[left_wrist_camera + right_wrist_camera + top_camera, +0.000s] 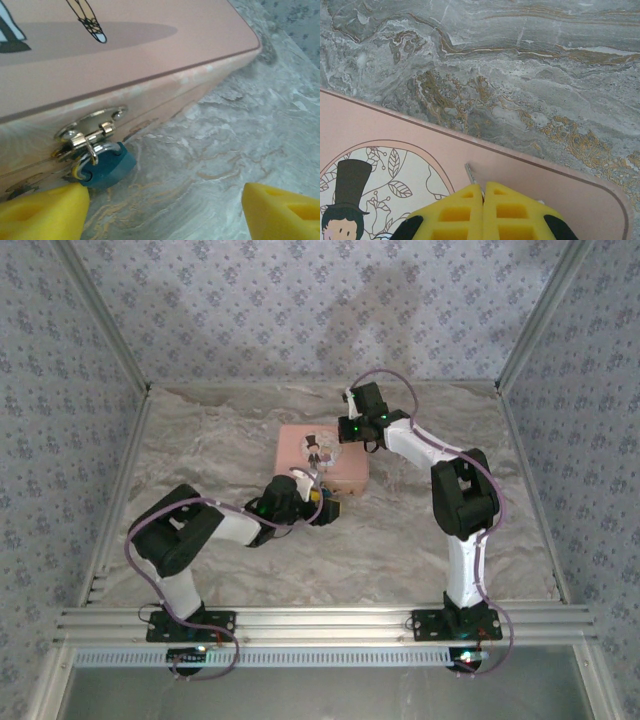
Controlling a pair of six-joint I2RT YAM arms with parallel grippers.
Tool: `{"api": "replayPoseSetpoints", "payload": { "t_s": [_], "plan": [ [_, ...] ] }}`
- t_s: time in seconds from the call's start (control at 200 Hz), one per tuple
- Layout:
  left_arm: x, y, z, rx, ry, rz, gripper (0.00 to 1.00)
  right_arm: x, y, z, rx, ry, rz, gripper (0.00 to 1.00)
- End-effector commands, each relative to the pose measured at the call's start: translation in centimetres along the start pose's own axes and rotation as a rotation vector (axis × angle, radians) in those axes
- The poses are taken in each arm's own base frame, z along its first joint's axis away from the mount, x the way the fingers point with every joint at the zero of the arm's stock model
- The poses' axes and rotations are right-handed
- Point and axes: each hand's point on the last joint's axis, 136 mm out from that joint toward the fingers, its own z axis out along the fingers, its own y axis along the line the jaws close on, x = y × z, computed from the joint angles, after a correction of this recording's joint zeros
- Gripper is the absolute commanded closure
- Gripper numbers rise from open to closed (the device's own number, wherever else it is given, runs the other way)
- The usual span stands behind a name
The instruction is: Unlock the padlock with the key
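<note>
We find the left pincer (160, 220) low at the near side of the pink tin (150, 60). Its yellow fingertips (40, 212) are spread wide with nothing between them. The padlock (111, 167), dark teal, hangs from the metal hasp (90, 131) on that near wall, just beside one fingertip and close above the marbled surface (240, 145). The tin sits about mid-surface, a little toward the far edge. Farther on, the right pincer (483, 210) hangs over the tin's lid by its far rim, fingers pressed together. It grips the key (469, 173), a thin metal sliver poking past the tips.
</note>
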Motion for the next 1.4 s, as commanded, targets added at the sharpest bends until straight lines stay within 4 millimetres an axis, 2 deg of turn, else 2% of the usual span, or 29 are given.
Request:
{"api": "replayPoseSetpoints", "payload": {
  "t_s": [0.0,0.21,0.57,0.919,1.194,1.394],
  "plan": [
    [-1.6,-1.8,0.4,0.105,-0.037,-0.002,0.22,1.9,-0.4,1.0,0.021,0.049,-0.019,1.00],
    [-1.9,-2.1,0.6,0.168,-0.045,-0.050,0.26,2.0,-0.5,0.9,0.021,0.048,-0.019,1.00],
    [-2.3,0.0,0.9,0.101,-0.106,-0.114,0.18,2.2,-0.5,0.8,0.018,0.050,-0.021,1.00],
    [-1.1,2.1,-1.5,-0.034,-0.097,-0.083,0.14,2.1,-0.9,0.8,0.026,0.051,-0.029,1.00],
    [-1.7,2.4,0.3,-0.059,-0.097,-0.034,0.12,2.3,-0.5,0.8,0.016,0.053,-0.027,1.00],
    [-2.2,0.2,2.5,0.010,-0.082,-0.009,0.13,3.2,-0.5,1.2,0.017,0.068,-0.024,1.00]
  ]
}}
